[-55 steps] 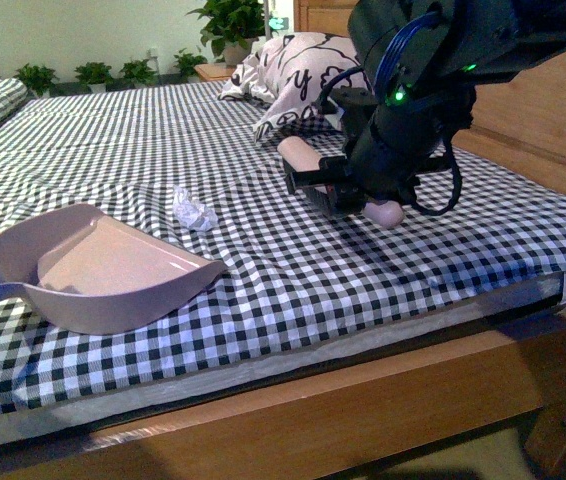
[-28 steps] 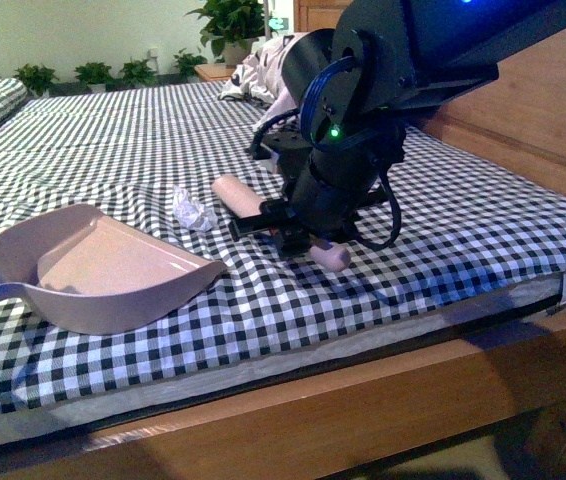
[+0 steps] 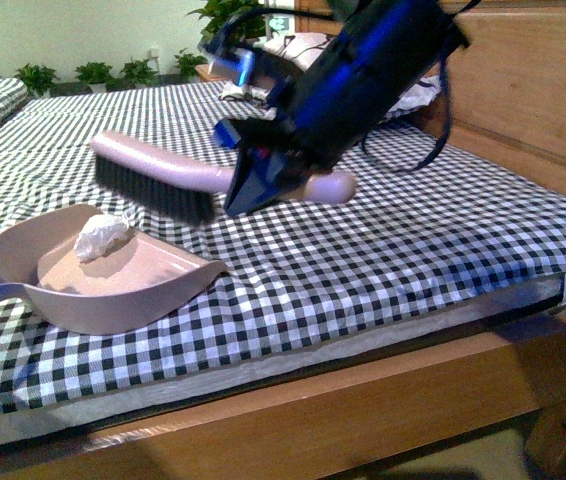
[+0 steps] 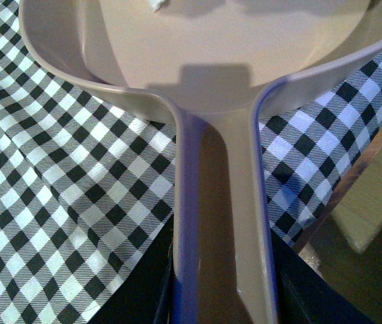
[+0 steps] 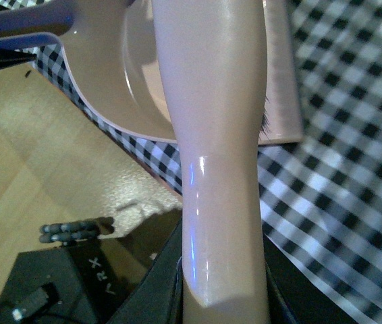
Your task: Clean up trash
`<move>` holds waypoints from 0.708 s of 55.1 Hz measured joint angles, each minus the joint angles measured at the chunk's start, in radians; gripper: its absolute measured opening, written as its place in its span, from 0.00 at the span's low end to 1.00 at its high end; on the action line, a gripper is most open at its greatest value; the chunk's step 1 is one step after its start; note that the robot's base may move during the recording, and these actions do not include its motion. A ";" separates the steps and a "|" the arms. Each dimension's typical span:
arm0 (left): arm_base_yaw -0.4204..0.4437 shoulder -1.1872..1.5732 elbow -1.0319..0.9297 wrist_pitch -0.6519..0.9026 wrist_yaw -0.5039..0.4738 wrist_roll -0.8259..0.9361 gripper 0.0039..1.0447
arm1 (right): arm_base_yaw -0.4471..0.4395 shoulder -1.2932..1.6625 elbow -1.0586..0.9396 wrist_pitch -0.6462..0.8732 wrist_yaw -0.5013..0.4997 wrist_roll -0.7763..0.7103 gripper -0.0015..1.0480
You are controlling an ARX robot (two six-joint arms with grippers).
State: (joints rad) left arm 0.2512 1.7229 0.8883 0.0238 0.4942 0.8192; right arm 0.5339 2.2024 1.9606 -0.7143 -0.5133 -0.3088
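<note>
The trash (image 3: 101,236), a small crumpled white wad, lies inside the pale pink dustpan (image 3: 153,285) toward its back wall. In the left wrist view my left gripper (image 4: 221,297) is shut on the dustpan handle (image 4: 221,223), and a white sliver of the trash (image 4: 156,4) shows at the frame edge. The brush (image 3: 158,165), pale-handled with dark bristles, hangs level just above and behind the pan. My right gripper (image 3: 263,180) is shut on its handle. The right wrist view shows that gripper (image 5: 221,283) clamped on the brush handle (image 5: 221,148) over the dustpan (image 5: 103,67).
The black-and-white checked cloth (image 3: 393,240) covers the bed. Its wooden front edge (image 3: 363,380) runs below. A wooden headboard (image 3: 523,90) rises at the right, a patterned pillow (image 3: 298,45) lies behind the arm, and potted plants (image 3: 93,72) line the far wall.
My right arm swung the brush leftward across the cloth. The trash went from the cloth beside the pan into the dustpan. The dustpan has stayed put.
</note>
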 joint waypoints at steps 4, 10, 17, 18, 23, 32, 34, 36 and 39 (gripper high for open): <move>0.000 0.000 0.000 0.000 0.000 0.000 0.26 | -0.038 -0.053 -0.020 -0.006 0.002 -0.030 0.19; 0.000 0.000 0.000 0.000 0.000 0.000 0.26 | -0.077 -0.088 -0.053 0.050 0.077 -0.045 0.19; 0.000 0.000 0.000 0.000 0.000 0.000 0.26 | -0.093 -0.096 -0.114 0.159 0.136 -0.007 0.19; 0.000 0.000 0.000 0.000 0.000 0.000 0.26 | -0.092 -0.096 -0.129 0.186 0.140 0.006 0.19; 0.000 0.000 0.000 0.000 0.000 0.000 0.26 | -0.088 -0.115 -0.191 0.292 0.165 0.082 0.19; 0.000 0.000 -0.015 0.072 -0.017 -0.052 0.26 | -0.105 -0.246 -0.346 0.469 0.133 0.242 0.19; 0.000 0.000 -0.024 0.131 -0.030 -0.118 0.26 | -0.115 -0.291 -0.386 0.495 0.125 0.270 0.19; 0.000 0.000 -0.027 0.181 -0.040 -0.167 0.26 | -0.127 -0.341 -0.427 0.518 0.114 0.281 0.19; 0.003 -0.003 -0.028 0.240 -0.057 -0.255 0.26 | -0.147 -0.412 -0.484 0.540 0.098 0.293 0.19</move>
State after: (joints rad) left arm 0.2543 1.7199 0.8604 0.2634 0.4370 0.5644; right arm 0.3866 1.7908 1.4761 -0.1741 -0.4152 -0.0162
